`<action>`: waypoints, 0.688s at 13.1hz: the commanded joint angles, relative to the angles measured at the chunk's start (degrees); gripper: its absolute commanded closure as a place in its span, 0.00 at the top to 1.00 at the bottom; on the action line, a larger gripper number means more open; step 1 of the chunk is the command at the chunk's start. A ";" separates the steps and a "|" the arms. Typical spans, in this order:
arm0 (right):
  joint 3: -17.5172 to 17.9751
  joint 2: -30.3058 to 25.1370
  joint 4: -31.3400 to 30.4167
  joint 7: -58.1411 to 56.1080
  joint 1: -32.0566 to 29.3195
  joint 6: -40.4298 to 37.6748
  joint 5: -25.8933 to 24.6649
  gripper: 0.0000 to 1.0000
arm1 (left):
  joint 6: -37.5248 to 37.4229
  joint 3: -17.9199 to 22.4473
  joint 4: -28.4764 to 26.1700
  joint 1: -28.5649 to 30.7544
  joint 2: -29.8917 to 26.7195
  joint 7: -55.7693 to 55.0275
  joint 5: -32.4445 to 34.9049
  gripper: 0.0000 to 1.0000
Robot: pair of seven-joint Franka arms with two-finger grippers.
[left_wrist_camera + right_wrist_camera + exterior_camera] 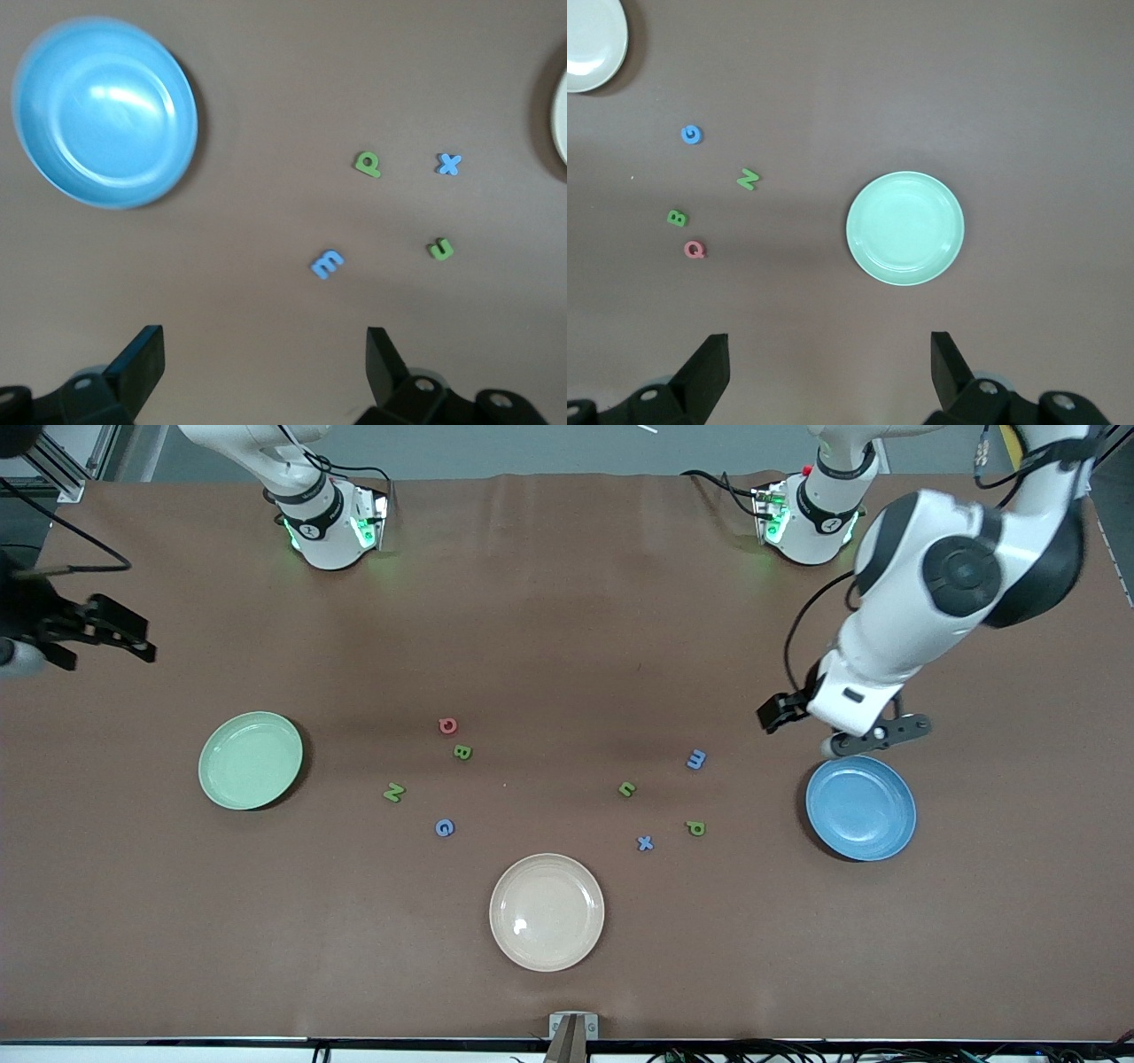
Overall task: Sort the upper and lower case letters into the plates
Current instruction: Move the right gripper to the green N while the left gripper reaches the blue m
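Note:
The mint green plate (251, 760) lies toward the right arm's end and shows in the right wrist view (904, 227). The blue plate (860, 808) lies toward the left arm's end and shows in the left wrist view (104, 112). Both are empty. Capitals Q (447, 726), B (462, 752), N (393, 792) and G (445, 828) lie mid-table. Small m (697, 759), u (627, 789), p (696, 828) and x (645, 843) lie nearer the blue plate. My left gripper (846, 733) (266, 354) is open and empty over the table at the blue plate's rim. My right gripper (97, 633) (828, 354) is open and empty, high over the table's end.
A cream-beige plate (547, 911) lies empty near the front edge, between the two letter groups. The two arm bases (332, 522) (806, 518) stand at the back edge. The tabletop is brown cloth.

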 commanded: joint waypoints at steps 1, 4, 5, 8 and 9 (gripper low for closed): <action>-0.17 4.14 2.20 0.66 2.50 0.06 -0.05 1.00 | 4.59 -0.69 -1.86 -1.37 2.60 -14.19 1.96 1.00; -0.08 6.51 0.90 0.66 4.96 2.69 0.04 1.00 | 9.33 -0.69 -1.86 -4.70 8.57 -32.20 4.68 1.00; -0.08 8.78 0.63 0.84 5.67 3.66 0.13 1.00 | 10.65 -0.69 -1.86 -5.93 10.68 -38.79 7.31 1.00; -0.08 11.53 -6.72 9.59 6.99 12.59 1.70 1.00 | 15.32 -0.78 -1.86 -7.79 15.88 -55.70 15.14 0.99; -0.08 11.53 -11.11 12.41 7.51 18.11 2.93 1.00 | 15.41 -0.78 -1.77 -7.79 16.84 -57.30 15.85 0.98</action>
